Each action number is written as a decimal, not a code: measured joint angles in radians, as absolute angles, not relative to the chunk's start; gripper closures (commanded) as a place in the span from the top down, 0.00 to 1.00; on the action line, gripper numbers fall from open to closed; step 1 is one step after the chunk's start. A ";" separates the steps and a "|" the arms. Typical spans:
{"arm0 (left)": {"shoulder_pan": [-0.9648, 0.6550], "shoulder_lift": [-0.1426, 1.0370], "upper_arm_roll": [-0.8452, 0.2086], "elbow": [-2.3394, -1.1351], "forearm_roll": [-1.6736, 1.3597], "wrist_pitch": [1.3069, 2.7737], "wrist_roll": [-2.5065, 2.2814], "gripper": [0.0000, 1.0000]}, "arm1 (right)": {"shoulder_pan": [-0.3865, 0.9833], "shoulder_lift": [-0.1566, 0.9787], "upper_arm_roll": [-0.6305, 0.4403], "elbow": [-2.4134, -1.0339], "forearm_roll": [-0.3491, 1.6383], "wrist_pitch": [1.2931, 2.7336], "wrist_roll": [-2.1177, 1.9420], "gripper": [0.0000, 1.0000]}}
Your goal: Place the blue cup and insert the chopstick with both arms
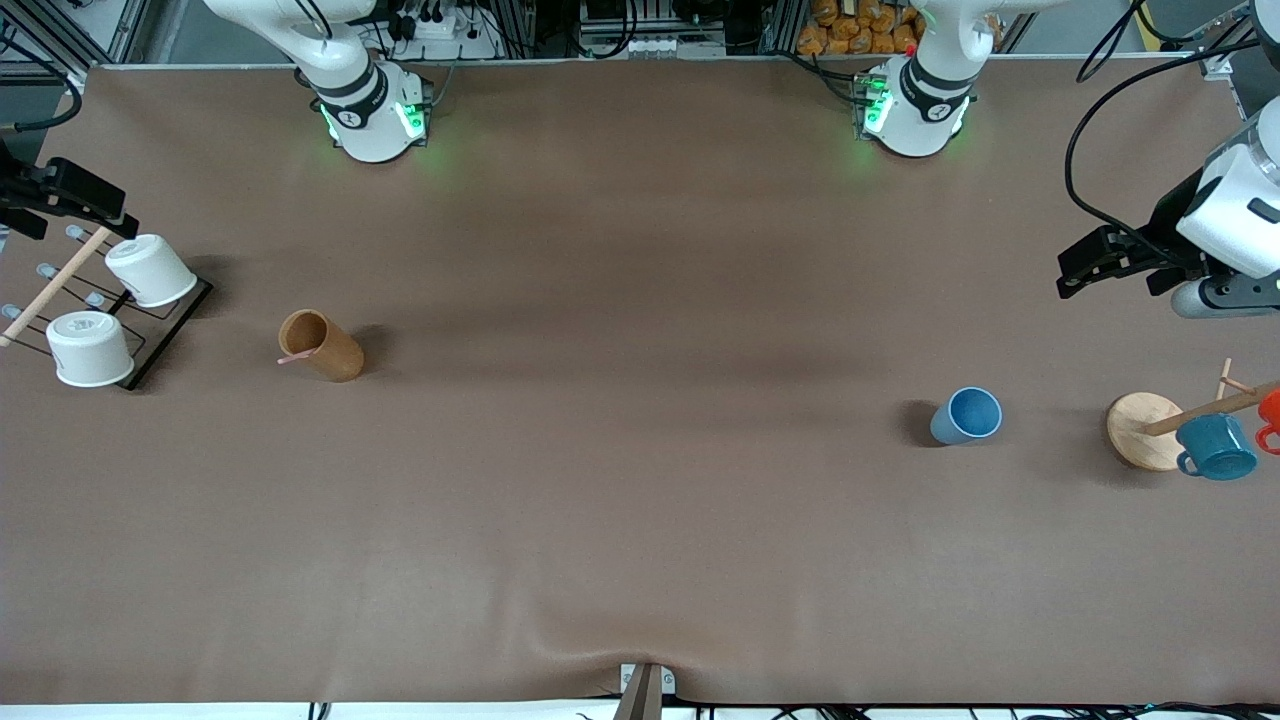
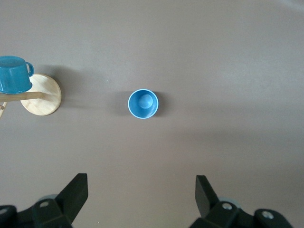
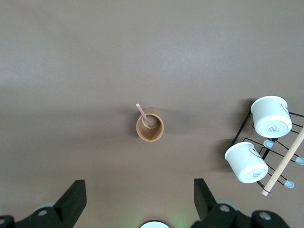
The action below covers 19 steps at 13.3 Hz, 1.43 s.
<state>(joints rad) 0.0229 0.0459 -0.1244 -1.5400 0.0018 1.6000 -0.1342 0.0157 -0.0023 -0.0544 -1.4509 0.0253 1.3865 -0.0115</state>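
The blue cup (image 1: 968, 415) stands upright and empty on the brown table, toward the left arm's end; it also shows in the left wrist view (image 2: 143, 104). The pale-pink chopstick (image 1: 295, 357) leans inside a brown cork-coloured cylinder (image 1: 322, 345) toward the right arm's end, and both show in the right wrist view, the chopstick (image 3: 141, 112) in the cylinder (image 3: 150, 127). My left gripper (image 1: 1085, 265) (image 2: 141, 192) is open and empty, high above the table near the cup. My right gripper (image 1: 90, 200) (image 3: 139, 197) is open and empty, high over the rack end.
A wooden mug tree with a round base (image 1: 1143, 430) holds a teal mug (image 1: 1218, 446) and an orange mug (image 1: 1270, 410) beside the blue cup. A black wire rack (image 1: 170, 335) with two upturned white cups (image 1: 150, 270) (image 1: 90, 348) stands at the right arm's end.
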 measured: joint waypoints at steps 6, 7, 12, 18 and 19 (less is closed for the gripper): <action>0.023 0.059 -0.124 -1.540 0.002 1.600 -0.134 1.00 | 0.016 -0.002 -0.054 -1.451 0.025 1.387 -0.012 1.00; 0.023 0.065 -0.124 -1.540 0.002 1.602 -0.134 1.00 | 0.016 -0.001 -0.054 -1.451 0.025 1.387 -0.012 1.00; 0.022 0.122 -0.125 -1.540 0.002 1.654 -0.134 1.00 | 0.016 -0.001 -0.054 -1.451 0.025 1.387 -0.012 1.00; 0.020 0.197 -0.126 -1.551 0.002 1.729 -0.134 1.00 | 0.016 -0.001 -0.054 -1.451 0.025 1.388 -0.012 1.00; 0.019 0.210 -0.126 -1.572 0.002 1.766 -0.134 1.00 | 0.016 -0.001 -0.054 -1.451 0.025 1.388 -0.012 1.00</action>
<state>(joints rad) 0.0188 0.2098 -0.1259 -1.5719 0.0018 1.7662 -0.1337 0.0157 -0.0008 -0.0544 -1.4509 0.0253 1.3875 -0.0116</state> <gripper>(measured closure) 0.000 0.000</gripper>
